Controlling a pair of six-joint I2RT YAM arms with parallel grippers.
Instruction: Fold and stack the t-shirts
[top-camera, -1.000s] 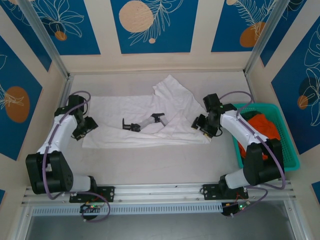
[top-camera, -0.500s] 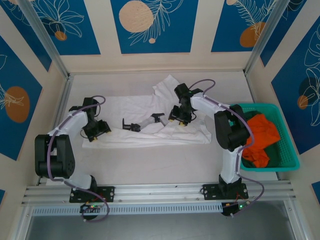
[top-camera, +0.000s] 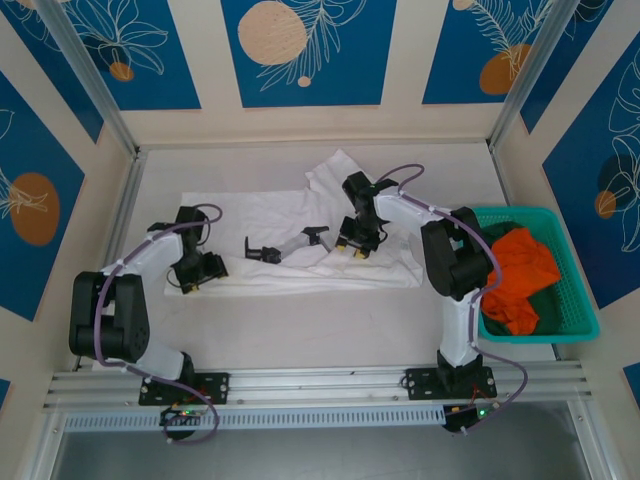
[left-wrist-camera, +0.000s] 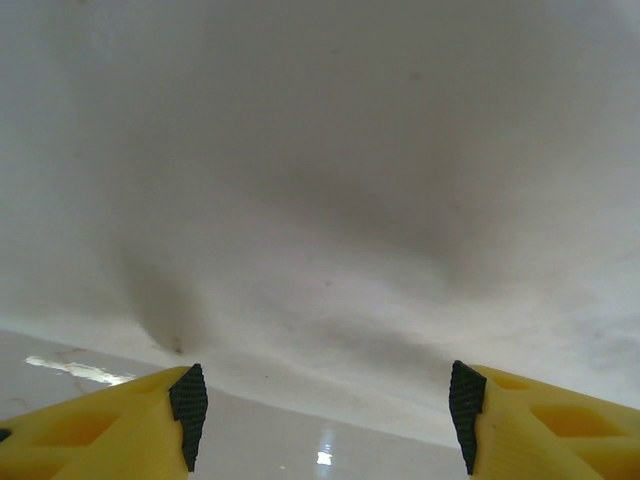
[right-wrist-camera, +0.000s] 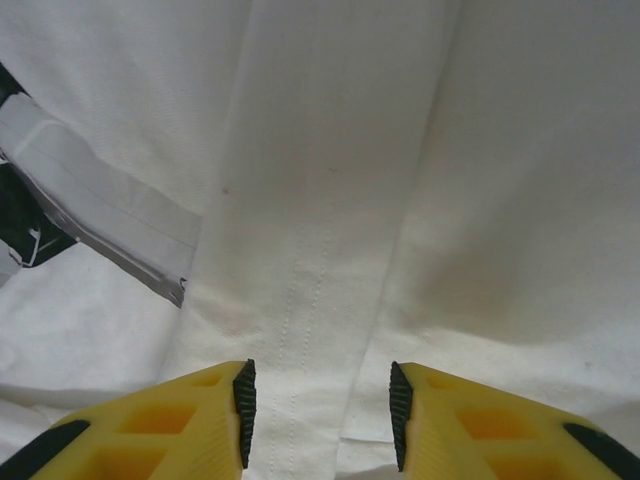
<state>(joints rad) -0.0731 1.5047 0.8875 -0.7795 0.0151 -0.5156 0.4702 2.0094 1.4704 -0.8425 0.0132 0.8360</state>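
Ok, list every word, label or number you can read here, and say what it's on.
None can be read.
The dark and grey mark on the white t-shirt shows no legible letters.
The blue wall panels carry leaf and circle drawings, no words.

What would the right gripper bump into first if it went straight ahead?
Probably the white t-shirt: the right gripper points at its stitched seam, with nothing between, though the gap is hard to judge.
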